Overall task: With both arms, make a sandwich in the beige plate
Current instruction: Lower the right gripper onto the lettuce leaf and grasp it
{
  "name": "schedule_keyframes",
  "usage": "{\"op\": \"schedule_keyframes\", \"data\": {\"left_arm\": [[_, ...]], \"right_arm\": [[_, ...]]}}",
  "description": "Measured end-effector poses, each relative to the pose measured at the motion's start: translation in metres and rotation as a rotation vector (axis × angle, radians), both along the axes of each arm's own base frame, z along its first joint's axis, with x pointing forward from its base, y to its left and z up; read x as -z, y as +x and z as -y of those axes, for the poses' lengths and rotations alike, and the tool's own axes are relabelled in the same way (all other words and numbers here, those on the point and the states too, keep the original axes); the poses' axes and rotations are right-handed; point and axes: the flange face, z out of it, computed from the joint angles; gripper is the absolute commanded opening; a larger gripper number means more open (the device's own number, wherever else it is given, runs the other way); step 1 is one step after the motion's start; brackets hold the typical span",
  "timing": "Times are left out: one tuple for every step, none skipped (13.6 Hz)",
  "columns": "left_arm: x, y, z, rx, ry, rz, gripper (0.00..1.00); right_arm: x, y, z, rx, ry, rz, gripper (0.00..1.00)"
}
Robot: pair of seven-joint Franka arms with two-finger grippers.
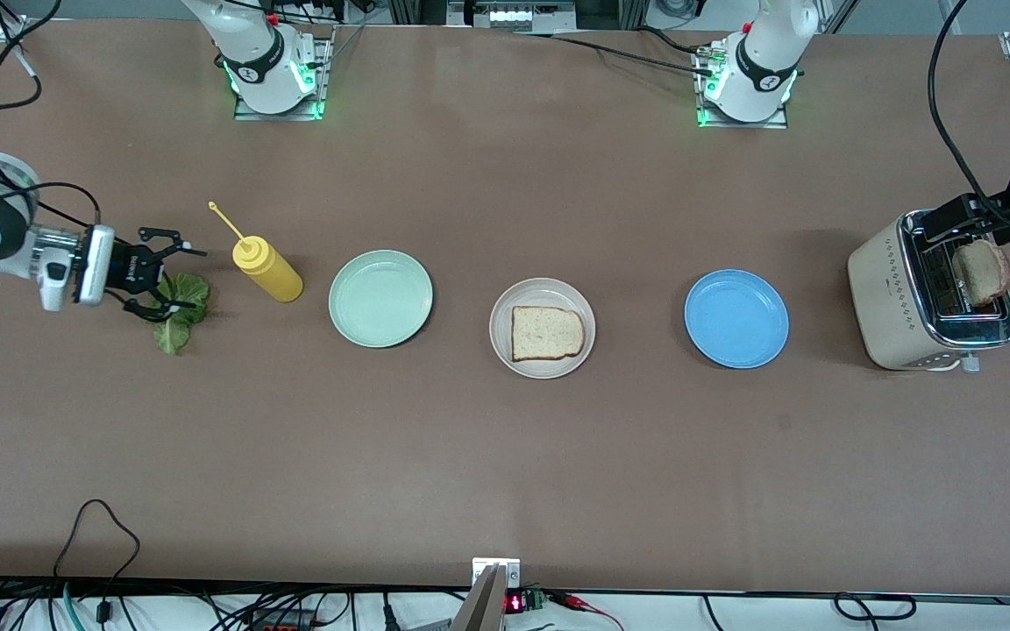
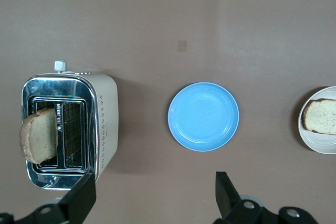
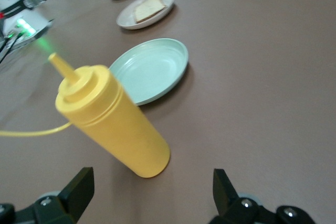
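The beige plate (image 1: 543, 298) (image 3: 126, 20) stands mid-table with one bread slice (image 1: 546, 333) (image 3: 148, 9) lying flat in it. A second bread slice (image 1: 981, 272) (image 2: 39, 136) sticks up from a slot of the toaster (image 1: 895, 298) (image 2: 102, 124) at the left arm's end. My left gripper (image 1: 961, 219) (image 2: 152, 198) hangs open and empty above the toaster's edge. At the right arm's end a green lettuce leaf (image 1: 181, 311) lies on the table. My right gripper (image 1: 182, 280) (image 3: 152, 192) is open just over it, holding nothing. The leaf is hidden in the right wrist view.
A yellow squeeze bottle (image 1: 266, 270) (image 3: 118, 124) with its cap dangling stands between the lettuce and a mint-green plate (image 1: 380, 298) (image 3: 149, 69). A blue plate (image 1: 736, 317) (image 2: 203, 116) sits between the beige plate and the toaster. Cables run along the table's near edge.
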Motion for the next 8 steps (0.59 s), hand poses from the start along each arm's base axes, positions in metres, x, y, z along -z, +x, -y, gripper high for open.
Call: {"op": "schedule_keyframes", "data": {"left_arm": [[0.0, 0.0, 0.0, 0.0, 0.0, 0.0, 1.0], [0.0, 0.0, 0.0, 0.0, 0.0, 0.0, 1.0], [0.0, 0.0, 0.0, 0.0, 0.0, 0.0, 1.0], [0.0, 0.0, 0.0, -0.001, 0.0, 0.0, 1.0], [0.0, 0.0, 0.0, -0.001, 0.0, 0.0, 1.0], [0.0, 0.0, 0.0, -0.001, 0.0, 0.0, 1.0], [0.0, 0.0, 0.0, -0.001, 0.0, 0.0, 1.0], [0.0, 0.0, 0.0, -0.001, 0.0, 0.0, 1.0]], "right_arm": [[-0.01, 0.006, 0.006, 0.065, -0.05, -0.051, 1.0], [-0.017, 0.013, 0.012, 0.133, -0.103, -0.098, 1.0], [-0.023, 0.019, 0.017, 0.201, -0.152, -0.136, 1.0], [-0.027, 0.025, 0.022, 0.274, -0.212, -0.174, 1.0], [-0.03, 0.032, 0.023, 0.345, -0.275, -0.212, 1.0], [-0.032, 0.038, 0.02, 0.411, -0.333, -0.249, 1.0], [-0.033, 0.043, 0.014, 0.476, -0.391, -0.285, 1.0], [-0.035, 0.048, 0.007, 0.534, -0.446, -0.316, 1.0]]}}
